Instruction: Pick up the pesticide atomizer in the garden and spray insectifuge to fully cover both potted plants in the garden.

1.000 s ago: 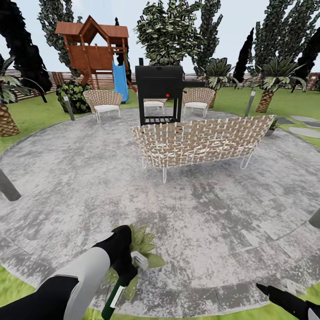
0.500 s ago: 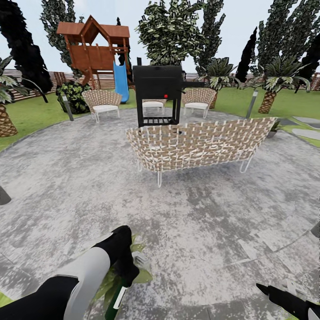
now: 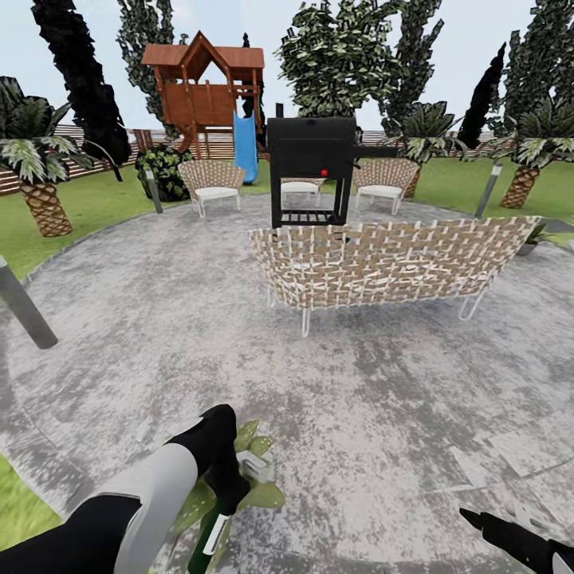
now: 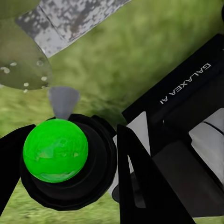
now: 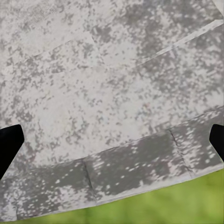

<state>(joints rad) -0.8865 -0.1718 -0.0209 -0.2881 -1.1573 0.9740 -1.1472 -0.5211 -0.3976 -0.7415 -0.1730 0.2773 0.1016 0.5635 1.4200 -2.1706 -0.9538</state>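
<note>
Spanning the scene, the grey paving (image 3: 159, 319) carries the wicker sofa (image 3: 383, 263). The near potted plant (image 3: 251, 470) sits under the left tool (image 4: 93, 158), clamped around the atomizer (image 4: 56, 149). The right tool (image 5: 112, 135) hangs spread and empty. Misaimed, the spray would likely miss leaves.

The head view looks forward and down across the grey paving (image 3: 239, 335). Both wrist views look down closely at paving and lawn (image 5: 154, 210).
</note>
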